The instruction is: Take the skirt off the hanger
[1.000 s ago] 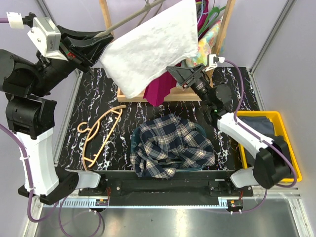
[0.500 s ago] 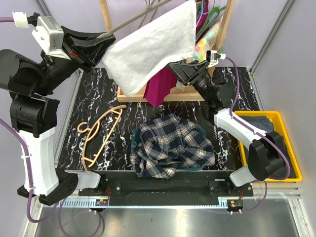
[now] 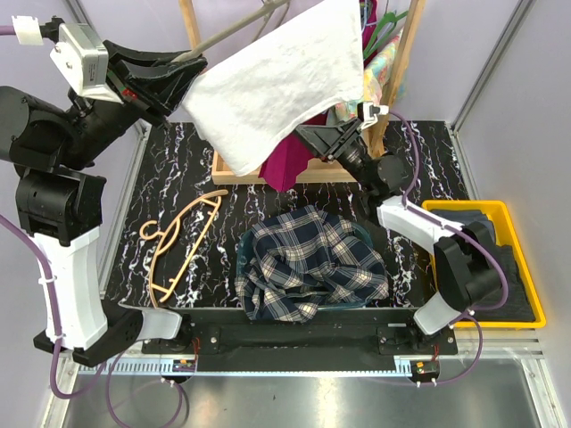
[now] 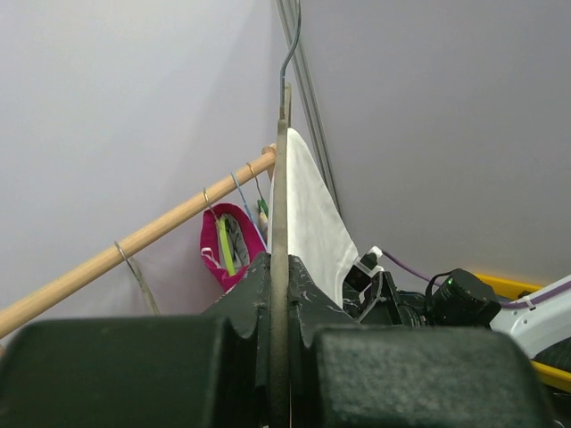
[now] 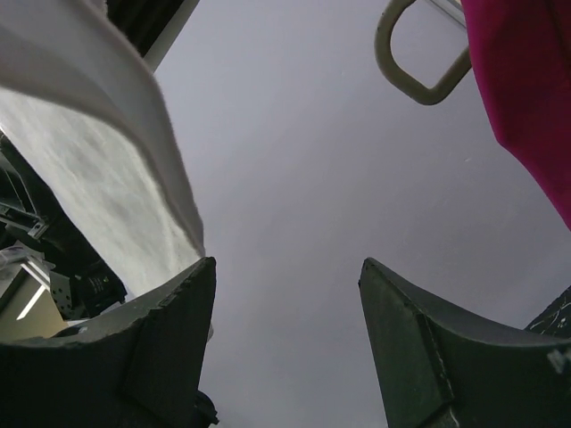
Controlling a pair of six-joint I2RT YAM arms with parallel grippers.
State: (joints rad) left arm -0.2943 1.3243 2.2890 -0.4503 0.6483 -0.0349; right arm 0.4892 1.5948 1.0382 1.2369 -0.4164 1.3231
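Observation:
A white skirt [image 3: 268, 80] hangs from a grey hanger [image 3: 234, 29] held high at the back left. My left gripper [image 3: 192, 67] is shut on the hanger's bar. In the left wrist view the hanger [image 4: 280, 205] runs up edge-on between the closed jaws of the left gripper [image 4: 280, 267], with the skirt [image 4: 312, 223] draped to its right. My right gripper [image 3: 305, 134] points up and left just under the skirt's lower right edge. It stands open in the right wrist view [image 5: 285, 267], the skirt [image 5: 98, 178] beside its left finger [image 5: 169, 321] and nothing between the jaws.
A wooden rack [image 3: 399, 53] at the back carries more garments, among them a magenta one [image 3: 290, 160]. A plaid shirt [image 3: 312, 263] lies in a basin at the front centre. A bare wooden hanger [image 3: 183, 236] lies left of it. A yellow bin [image 3: 464, 205] of dark clothes stands right.
The right gripper has turned and moved down slightly, and its jaws have narrowed a little. The left gripper keeps its hold on the hanger.

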